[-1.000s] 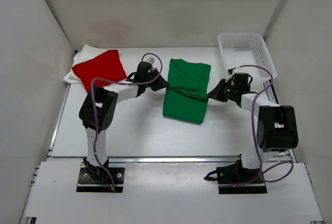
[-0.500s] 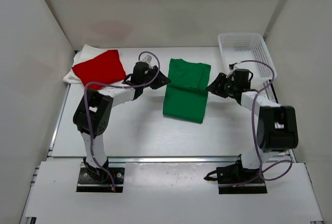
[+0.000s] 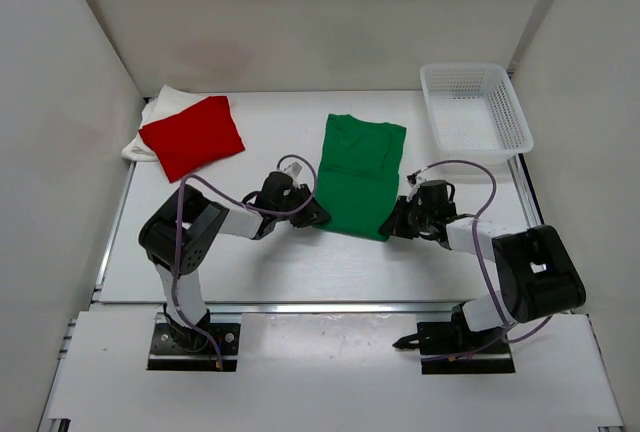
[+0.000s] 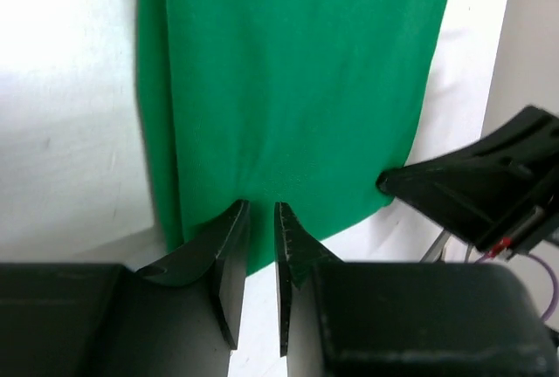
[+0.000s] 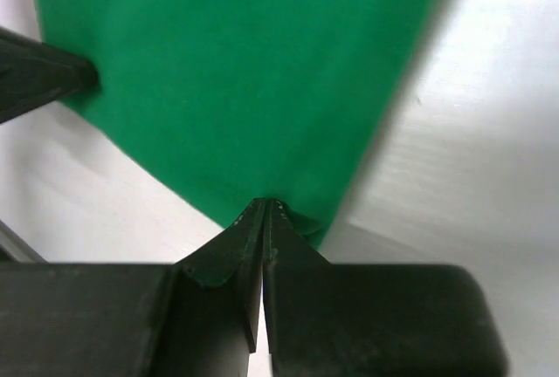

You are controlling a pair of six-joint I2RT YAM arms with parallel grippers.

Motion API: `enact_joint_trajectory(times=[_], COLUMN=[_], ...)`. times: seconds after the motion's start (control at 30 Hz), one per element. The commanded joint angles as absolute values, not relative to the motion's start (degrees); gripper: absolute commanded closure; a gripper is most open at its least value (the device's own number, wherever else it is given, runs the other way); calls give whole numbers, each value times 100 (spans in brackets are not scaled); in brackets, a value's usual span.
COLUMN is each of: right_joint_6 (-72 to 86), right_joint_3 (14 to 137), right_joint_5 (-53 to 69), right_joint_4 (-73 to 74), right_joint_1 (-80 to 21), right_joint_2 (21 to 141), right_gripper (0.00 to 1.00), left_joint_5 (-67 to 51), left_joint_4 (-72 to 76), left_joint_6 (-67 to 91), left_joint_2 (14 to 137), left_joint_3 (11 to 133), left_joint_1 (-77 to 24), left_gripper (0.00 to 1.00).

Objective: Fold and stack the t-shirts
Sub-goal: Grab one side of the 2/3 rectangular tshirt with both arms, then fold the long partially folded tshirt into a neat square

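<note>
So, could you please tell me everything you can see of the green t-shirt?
The green cloth t-shirt is plain, soft and smooth, folded into a long rectangle with a crease across it. It lies flat on the white table. The left hand sits at its near left corner; the right hand, shut, pinches its near right corner.

Green t-shirt (image 3: 358,177) flat, central; red t-shirt (image 3: 192,136) atop white t-shirt (image 3: 150,117) (far-left)

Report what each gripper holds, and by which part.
Right gripper pinches the green t-shirt at its near right hem corner. Left gripper sits at the near left hem, jaws slightly apart; a hold cannot be told.
</note>
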State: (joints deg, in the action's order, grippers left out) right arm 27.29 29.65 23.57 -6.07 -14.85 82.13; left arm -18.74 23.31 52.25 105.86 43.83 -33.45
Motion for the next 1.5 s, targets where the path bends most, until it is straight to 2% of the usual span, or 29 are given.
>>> enact_joint_trajectory(times=[0.0,0.1,0.17,0.23,0.3,0.4,0.5,0.6,0.73,0.83,0.9,0.93,1.0,1.03,1.07,1.1,1.17,1.33,1.47], right_joint_6=[2699,2681,2646,2567,2575,2654,2663,2672,2794,2812,2812,2821,2935,2927,2970,2979,2997,3260,3918], right_joint_3=[2726,2400,2329,2373,2338,2093,1784,1582,1547,1643,1792,1836,1863,1889,1924,1916,1899,1425,1020], right_joint_5=[2189,2240,2268,2267,2311,2285,2232,2311,2504,2724,2768,2829,2952,3092,3050,2989,2778,2173,1015], right_joint_4=[-941,-984,-827,-625,-484,-360,-316,-430,-817,-1133,-1204,-1265,-1432,-1467,-1468,-1442,-1275,-451,901], right_joint_1=[-1407,-1319,-1362,-1432,-1459,-1389,-1301,-1318,-1214,-1151,-1221,-1274,-1231,-1222,-1248,-1309,-1484,-2090,-3242], right_joint_2=[8227,7973,7683,7376,7006,6382,6056,6275,6670,7214,7407,7531,7654,7725,7691,7595,7357,5937,4268], right_gripper=[100,99,100,93,78,64,55,50,48,51,60,68,77,89,97,100,100,99,100], left_joint_5=[-1828,-1872,-1968,-1978,-1934,-1863,-1565,-1336,-1318,-1239,-1213,-1317,-1336,-1292,-1318,-1249,-1160,-1204,-1327], left_joint_4=[2512,2810,2970,3024,2752,2427,1945,1758,1784,1845,1907,2055,2188,2154,2127,2101,1873,1242,213], left_joint_6=[5080,5185,5299,5370,5256,5125,4748,4527,4465,4491,4535,4587,4693,4693,4728,4702,4667,4579,4640], left_joint_2=[10292,10020,9661,9354,9001,8386,8087,8182,8656,9130,9341,9430,9501,9492,9440,9361,8976,7782,6219], left_joint_3=[3956,3350,3008,2918,2900,2725,2611,2549,2689,2830,2935,2909,2935,2962,2927,2935,2909,2322,1566], left_joint_1=[-3384,-3428,-3498,-3542,-3507,-3419,-3357,-3331,-3357,-3445,-3463,-3463,-3463,-3445,-3454,-3463,-3480,-3638,-3849], left_gripper=[71,72,68,61,55,50,49,48,48,49,52,56,66,77,86,92,100,100,100])
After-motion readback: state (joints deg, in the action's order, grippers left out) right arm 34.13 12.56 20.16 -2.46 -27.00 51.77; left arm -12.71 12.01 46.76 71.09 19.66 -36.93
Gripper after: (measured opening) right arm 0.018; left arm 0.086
